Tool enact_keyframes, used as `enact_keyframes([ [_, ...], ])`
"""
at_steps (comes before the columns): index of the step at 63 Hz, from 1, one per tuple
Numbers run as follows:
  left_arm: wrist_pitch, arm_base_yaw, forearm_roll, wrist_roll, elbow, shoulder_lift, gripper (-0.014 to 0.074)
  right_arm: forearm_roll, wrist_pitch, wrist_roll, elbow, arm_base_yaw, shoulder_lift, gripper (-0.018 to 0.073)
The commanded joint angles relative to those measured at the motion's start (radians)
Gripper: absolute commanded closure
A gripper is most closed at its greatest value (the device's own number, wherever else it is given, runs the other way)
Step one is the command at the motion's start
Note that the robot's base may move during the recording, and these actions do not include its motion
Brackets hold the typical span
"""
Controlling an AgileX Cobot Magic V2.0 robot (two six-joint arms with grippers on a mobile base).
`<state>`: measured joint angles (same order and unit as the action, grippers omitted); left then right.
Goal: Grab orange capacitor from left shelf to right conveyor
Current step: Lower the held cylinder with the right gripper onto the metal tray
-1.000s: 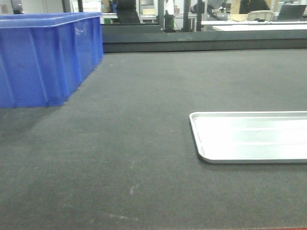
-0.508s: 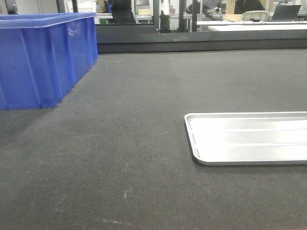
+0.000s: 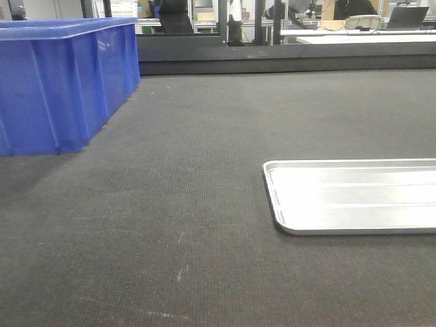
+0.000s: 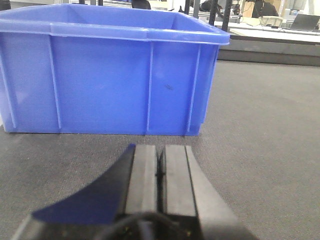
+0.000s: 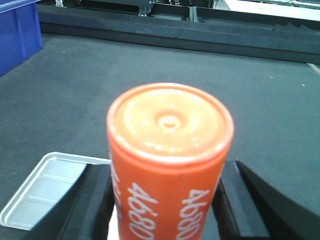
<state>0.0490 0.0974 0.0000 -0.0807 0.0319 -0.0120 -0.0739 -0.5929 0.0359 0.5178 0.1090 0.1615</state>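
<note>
Right gripper (image 5: 170, 210): fingers (image 5: 92, 200) clamped on either side of the orange capacitor (image 5: 170, 150), which stands upright between them with its flat top up and "4680" on its side.
Ahead and beneath: right conveyor (image 5: 150, 75), dark matting.
Below, to its left: silver tray (image 5: 35, 195) on the belt.
Left gripper (image 4: 160, 172): pads together, holding nothing.
Directly ahead of it: blue bin (image 4: 110, 85) on the matting.

Capacitor (image 5: 170, 150): orange body and top, with white "4680" numerals on the side, 2 prints visible. Bench (image 3: 204, 225): dark grey-black, fine woven texture, a few pale scuffs. Bin (image 3: 61, 82): solid blue. Tray (image 3: 354, 197): plain bright silver.
</note>
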Motion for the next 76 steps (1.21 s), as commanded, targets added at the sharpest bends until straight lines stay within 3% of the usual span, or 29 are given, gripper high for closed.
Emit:
enact_keyframes([
  [1,-0.087,0.005,0.0,0.0,-0.005,-0.019,0.0701,-0.001,0.13,-0.009,0.033,-0.004,0.045,0.0501],
  [19,-0.087,0.005,0.0,0.0,-0.005,-0.019,0.0701,0.004,0.31,-0.009,0.179,0.079,0.396,0.0501],
  [33,-0.087,0.005,0.0,0.0,-0.005,-0.019,0.0701,0.004,0.563,-0.009,0.114,0.146,0.61,0.0501],
  [58,-0.087,0.005,0.0,0.0,-0.005,-0.019,0.0701,0.004,1.304,-0.009,-0.282,0.144,0.843,0.0501],
  [76,-0.087,0.005,0.0,0.0,-0.005,-0.019,0.0701,-0.037,1.686,-0.009,-0.356,0.144,1.152,0.0501],
])
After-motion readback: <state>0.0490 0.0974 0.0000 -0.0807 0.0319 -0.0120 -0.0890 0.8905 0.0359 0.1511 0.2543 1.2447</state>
